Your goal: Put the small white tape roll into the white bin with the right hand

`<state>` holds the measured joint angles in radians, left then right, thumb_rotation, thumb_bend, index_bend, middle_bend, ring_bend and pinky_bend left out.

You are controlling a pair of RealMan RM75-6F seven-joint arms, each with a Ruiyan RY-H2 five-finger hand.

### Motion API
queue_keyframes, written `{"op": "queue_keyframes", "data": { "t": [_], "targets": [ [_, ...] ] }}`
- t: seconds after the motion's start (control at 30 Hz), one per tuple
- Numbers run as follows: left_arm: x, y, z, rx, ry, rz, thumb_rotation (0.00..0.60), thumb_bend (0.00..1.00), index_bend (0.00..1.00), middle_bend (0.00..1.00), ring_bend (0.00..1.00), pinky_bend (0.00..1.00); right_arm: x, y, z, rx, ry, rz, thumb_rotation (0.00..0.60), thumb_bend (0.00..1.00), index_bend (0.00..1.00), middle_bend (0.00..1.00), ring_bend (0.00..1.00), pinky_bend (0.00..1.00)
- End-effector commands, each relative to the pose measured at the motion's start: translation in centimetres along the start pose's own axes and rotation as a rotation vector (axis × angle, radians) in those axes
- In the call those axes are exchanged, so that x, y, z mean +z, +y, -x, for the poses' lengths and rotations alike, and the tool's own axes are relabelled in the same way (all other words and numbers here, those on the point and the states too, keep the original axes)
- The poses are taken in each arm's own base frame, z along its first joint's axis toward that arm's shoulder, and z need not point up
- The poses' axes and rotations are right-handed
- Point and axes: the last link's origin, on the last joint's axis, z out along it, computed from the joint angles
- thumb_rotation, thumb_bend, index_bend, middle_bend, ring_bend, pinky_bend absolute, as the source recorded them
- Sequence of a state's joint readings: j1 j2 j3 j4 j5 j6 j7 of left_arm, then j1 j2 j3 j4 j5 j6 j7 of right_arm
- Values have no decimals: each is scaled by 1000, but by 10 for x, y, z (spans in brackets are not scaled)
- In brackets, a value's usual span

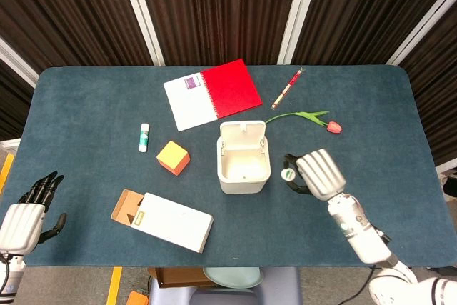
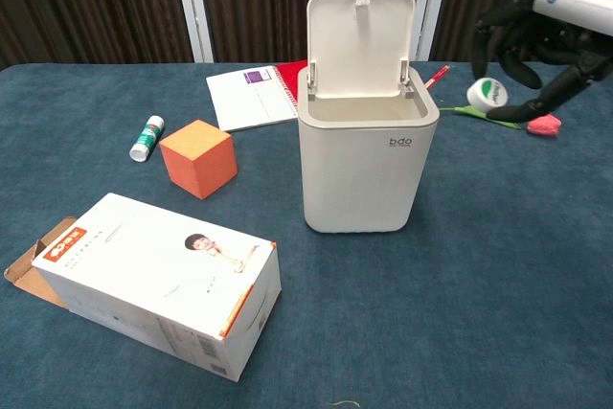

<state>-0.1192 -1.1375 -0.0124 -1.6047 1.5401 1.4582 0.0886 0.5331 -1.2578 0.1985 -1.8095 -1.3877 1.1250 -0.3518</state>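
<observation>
- Holding the small white tape roll [image 2: 489,94] in its dark fingertips [image 2: 518,109], the right hand [image 1: 315,173] hangs clear of the table, just to the right of the white bin [image 1: 243,164].
- Roll is level with the bin's rim in the chest view and outside the opening; judged: it is raised so as to pass over the wall, and the drop is not yet made.
- Bin lid [image 2: 360,42] stands upright at the back, leaving the mouth open to the approach from the side.
- Left hand [image 1: 25,213] sits at the near left table corner, well apart from the work, holding nothing, fingers extended and near together; judged: parked out of the way.
- Surface: a dark blue cloth-covered table [image 1: 86,105], carrying a red-and-white notebook [image 1: 212,93], pen [image 1: 287,87], tulip [image 1: 313,119], glue stick [image 1: 143,137], orange cube [image 1: 173,158] and open carton [image 1: 163,219].
- Room: dark ribbed panels with pale uprights behind.
</observation>
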Motion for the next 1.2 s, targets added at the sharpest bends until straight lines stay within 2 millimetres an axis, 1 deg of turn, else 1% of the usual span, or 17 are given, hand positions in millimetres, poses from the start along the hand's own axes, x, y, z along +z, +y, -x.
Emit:
{"op": "queue_keyframes", "data": {
  "t": [0.03,0.2,0.47,0.57,0.63,0.7,0.77,0.83,0.9,0.97,1.03,1.1,1.2],
  "targets": [
    [0,-1,-1,-3,4,-2,600,421,0,48,102,324,13,-11,-2,12,6,-17,600,324,671,868,988,948],
    [-1,-1,-2,-6,6,-4,600,421,0,50,103,324,29,-20,-2,29,6,-21,600,323,671,869,988,948],
    [0,-1,-1,-4,3,-3,600,420,0,51,102,324,48,-25,10,50,-20,-22,600,324,654,870,988,948],
    [-1,-2,-2,-7,4,-5,600,421,0,50,102,326,48,-24,9,50,-7,-26,600,305,597,870,988,948],
    [-1,-2,-2,-7,4,-5,600,420,0,50,103,326,45,-24,8,44,5,-31,600,212,520,870,989,948],
    [-1,-1,-2,-6,5,-4,600,421,0,50,103,326,39,-24,4,40,25,-39,600,133,457,870,988,948],
    [-1,-1,-1,-3,4,-2,600,421,0,50,103,326,33,-24,-1,36,43,-46,600,84,394,870,988,948],
    [-1,0,-1,-1,1,0,600,422,0,50,102,327,26,-23,-6,26,62,-49,600,68,356,870,988,948],
    [-1,0,0,3,-2,1,600,422,0,51,102,327,17,-20,-14,6,91,-42,600,64,342,871,988,948],
    [-1,0,0,4,-4,1,600,422,0,51,102,327,5,-15,-22,-24,127,-21,600,64,372,871,988,948],
    [-1,1,0,4,-3,2,600,423,0,51,103,328,-8,-8,-29,-65,159,9,600,65,451,870,988,948],
    [-1,1,-1,5,1,3,600,422,0,51,105,329,-24,2,-37,-112,191,65,600,64,514,870,984,948],
    [-2,2,-2,5,8,6,600,422,0,59,111,331,-50,19,-44,-168,220,152,600,65,570,871,959,938]
  ]
}}
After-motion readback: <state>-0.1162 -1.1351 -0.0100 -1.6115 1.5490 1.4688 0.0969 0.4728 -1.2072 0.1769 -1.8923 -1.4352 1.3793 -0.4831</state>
